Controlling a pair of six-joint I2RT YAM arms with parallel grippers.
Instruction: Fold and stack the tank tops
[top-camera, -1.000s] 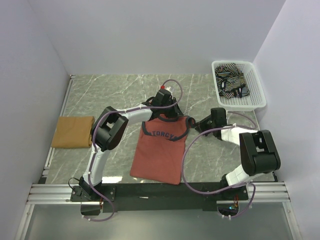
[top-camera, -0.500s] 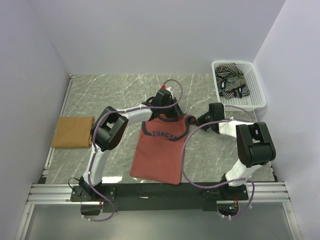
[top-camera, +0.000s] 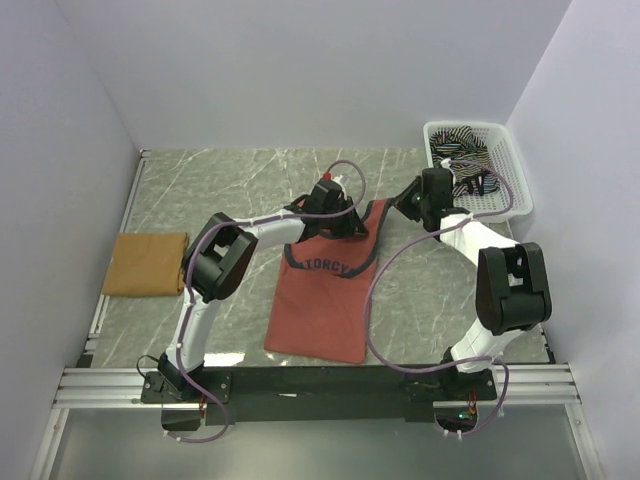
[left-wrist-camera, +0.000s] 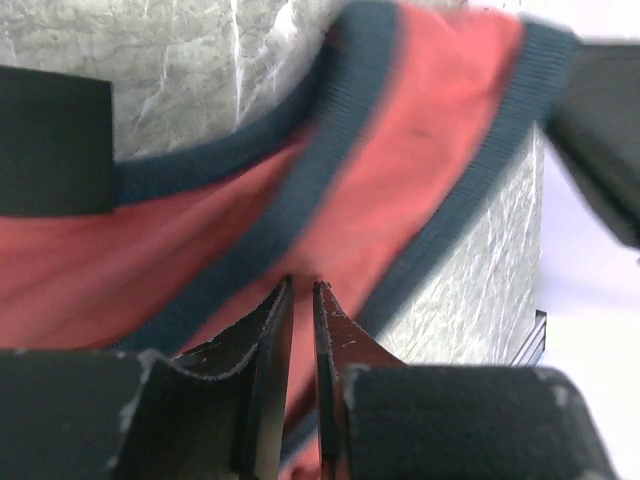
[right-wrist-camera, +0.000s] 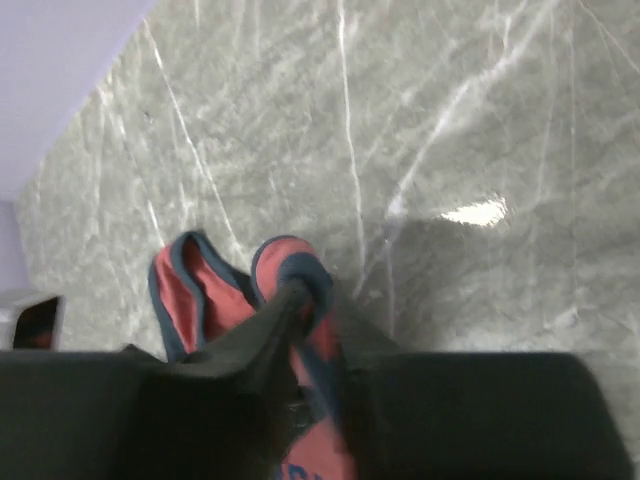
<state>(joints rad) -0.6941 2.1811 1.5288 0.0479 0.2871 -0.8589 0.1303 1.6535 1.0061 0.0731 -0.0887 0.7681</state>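
While tensioning collar end for folding, note left end effector (left-wrist-camera: 302, 300) and right end effector (right-wrist-camera: 305, 300) each clamped on a strap of red tank top (top-camera: 320, 300); body flat on desk (top-camera: 420, 300); mustard tank top (top-camera: 147, 263) folded at left, probably stack base; striped tank top (top-camera: 462, 168) in basket (top-camera: 515, 195).

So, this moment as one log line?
left gripper: shut on brick-red cloth tank top; right gripper: same top; mustard-tan top: folded; striped top: in white mesh basket

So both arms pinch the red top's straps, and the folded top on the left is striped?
No: the folded top on the left is plain tan, as the overhead view shows. The left gripper and right gripper do pinch the red top by its straps.
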